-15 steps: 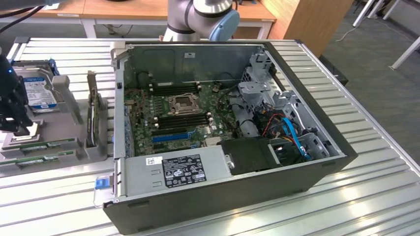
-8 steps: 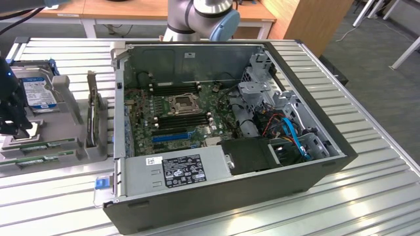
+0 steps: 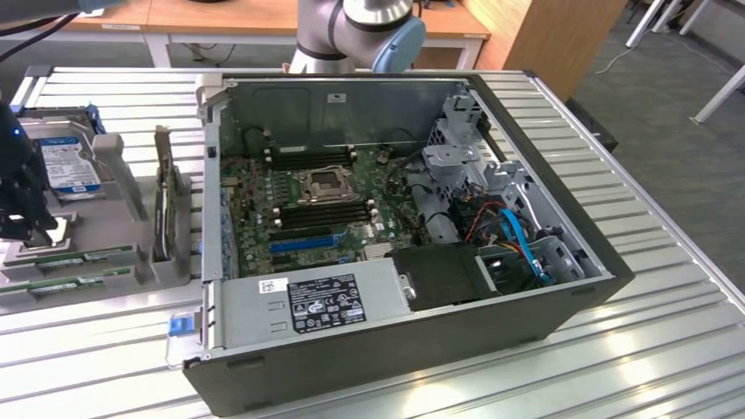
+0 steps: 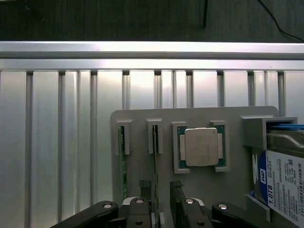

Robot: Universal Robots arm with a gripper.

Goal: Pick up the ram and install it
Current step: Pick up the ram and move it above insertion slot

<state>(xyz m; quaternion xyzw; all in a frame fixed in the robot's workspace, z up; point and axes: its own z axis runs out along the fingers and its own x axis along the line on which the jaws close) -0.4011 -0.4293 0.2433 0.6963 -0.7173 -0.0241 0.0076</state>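
Note:
Two green ram sticks stand on edge in slots of a grey holder (image 4: 142,118). One ram (image 4: 155,156) runs down into the gap between my fingers, and the other ram (image 4: 122,166) stands beside it. My gripper (image 4: 160,199) is open, with its dark fingers (image 4: 144,190) on either side of the first stick and apart from it. In the exterior view, my gripper (image 3: 26,223) hangs over the holder at the far left, with the ram sticks (image 3: 64,259) just below it. The motherboard's black memory slots (image 3: 326,212) lie inside the open computer case (image 3: 407,349).
A square silver processor (image 4: 201,147) sits in a pocket of the holder beside the sticks. A hard drive (image 4: 285,183) stands further along. In the case are a blue expansion slot (image 3: 305,242), a processor socket (image 3: 323,185), a power supply (image 3: 314,301) and drive cages (image 3: 466,166). The table is ribbed metal (image 4: 47,142).

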